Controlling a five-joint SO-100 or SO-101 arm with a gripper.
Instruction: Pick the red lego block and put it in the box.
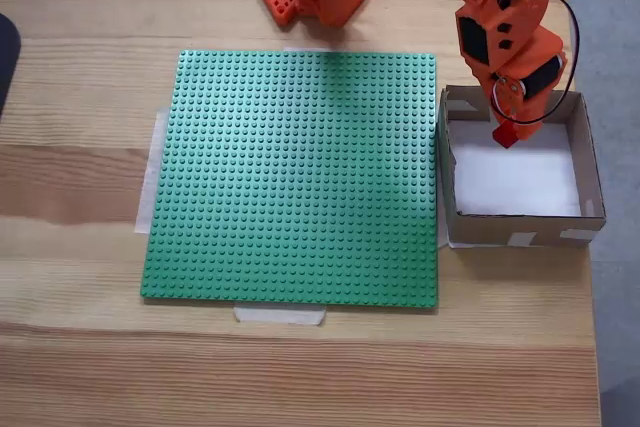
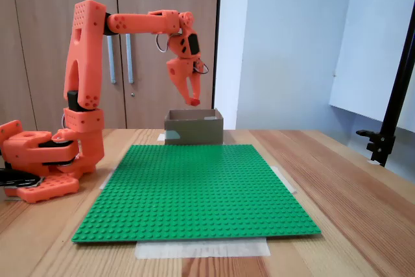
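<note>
We see the orange arm (image 1: 500, 27) reaching out over the box (image 1: 585, 162) in both fixed views. In the view from above, the gripper (image 1: 505, 132) hangs above the box's upper part, at about twelve o'clock from the middle of its white floor, and its tips are clamped on the red lego block (image 1: 506, 135), a small red piece showing just at the fingertips. In the side-on view, the gripper (image 2: 192, 100) points downward, and the red lego block (image 2: 194, 102) sits pinched between its fingers, clear above the top edge of the box (image 2: 193, 128) and not touching it.

We find the box standing on the wooden table (image 1: 90, 347) just beside the right edge of the green baseplate (image 1: 300, 177) in the view from above, at three o'clock from the plate's middle. Its brown walls carry pale tape patches, and its floor is white. In the side-on view, it stands at twelve o'clock beyond the far edge of the green baseplate (image 2: 194, 189).

Strips of pale tape (image 1: 280, 315) show under the baseplate's edges. The arm's base (image 2: 45, 160) stands at nine o'clock from the plate in the side-on view.
</note>
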